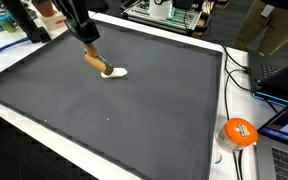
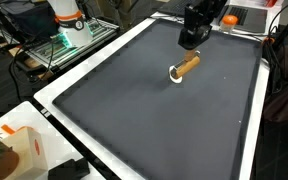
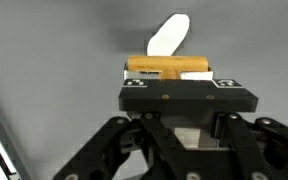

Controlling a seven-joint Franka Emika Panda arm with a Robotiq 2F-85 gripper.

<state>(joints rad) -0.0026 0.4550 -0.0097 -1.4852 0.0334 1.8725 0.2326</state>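
My gripper hangs over the far part of the black mat and is shut on a small wooden roller. The tool slants down from the jaws, and a separate white piece lies on the mat. In the wrist view the roller's wooden cylinder lies crosswise just beyond the gripper body. The white piece lies past it. The fingertips themselves are hidden behind the gripper body.
A white rim borders the mat. An orange round object, cables and a laptop lie beside one edge. A white-and-orange box and a black block sit near another corner.
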